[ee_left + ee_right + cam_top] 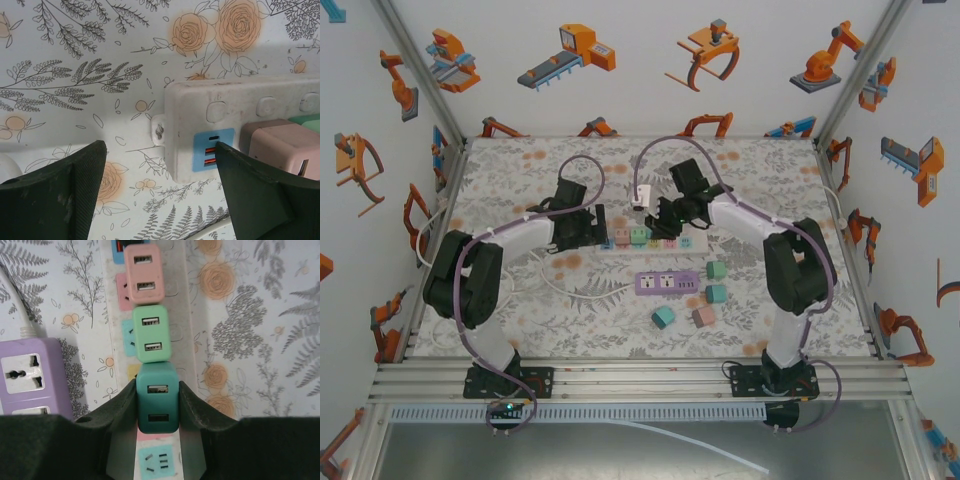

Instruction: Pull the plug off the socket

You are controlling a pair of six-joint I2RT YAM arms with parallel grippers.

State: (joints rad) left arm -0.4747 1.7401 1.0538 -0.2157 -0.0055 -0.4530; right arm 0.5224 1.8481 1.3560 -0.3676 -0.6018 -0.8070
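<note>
A white socket strip lies across the middle of the table with two plugs in a row on it and a third just above it. In the right wrist view these are a pink plug, a light green plug and a dark teal plug. My right gripper is shut on the teal plug, one finger on each side, and the plug is off the strip, held just above it. My left gripper is open at the strip's left end. Its right finger stands in front of the blue USB panel, and its left finger is well clear.
A purple socket strip lies just in front of the white one, close to my right gripper. Several loose cube plugs sit to the front right. The white thing with a cable is my right wrist camera, held above the table.
</note>
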